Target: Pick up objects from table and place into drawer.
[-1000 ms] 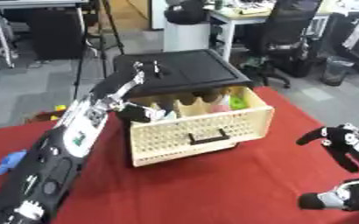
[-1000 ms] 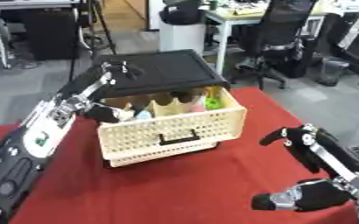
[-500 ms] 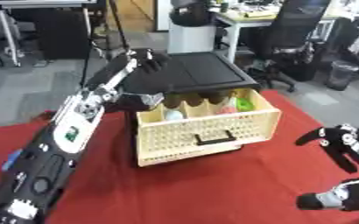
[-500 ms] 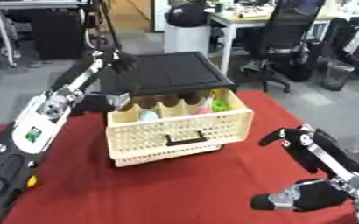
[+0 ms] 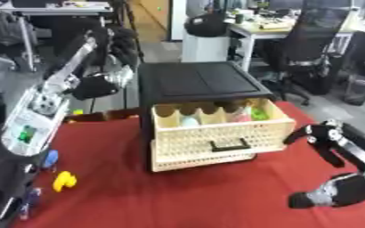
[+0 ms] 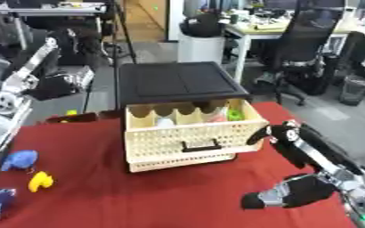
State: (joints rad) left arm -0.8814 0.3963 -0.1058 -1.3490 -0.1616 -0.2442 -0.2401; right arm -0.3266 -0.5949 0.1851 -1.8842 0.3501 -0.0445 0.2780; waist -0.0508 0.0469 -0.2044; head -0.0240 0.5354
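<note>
Hovering empty, both hands were clear of the objects.
Left hand (image 5: 123,42) was raised to the left of the black cabinet (image 5: 197,82), fingers curled, holding nothing; right hand (image 6: 283,136) hung relaxed beside the open drawer (image 6: 189,136). Yellow toy (image 6: 39,181) and blue toy (image 6: 20,159) lay on the red worktop (image 6: 162,196).

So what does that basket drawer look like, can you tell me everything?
The drawer is cream, woven like a basket, with a dark handle on its front. It is pulled out of a black cabinet standing on the red tablecloth. Small pastel things, pale blue, pink and green, lie inside. Neither hand touches it.
</note>
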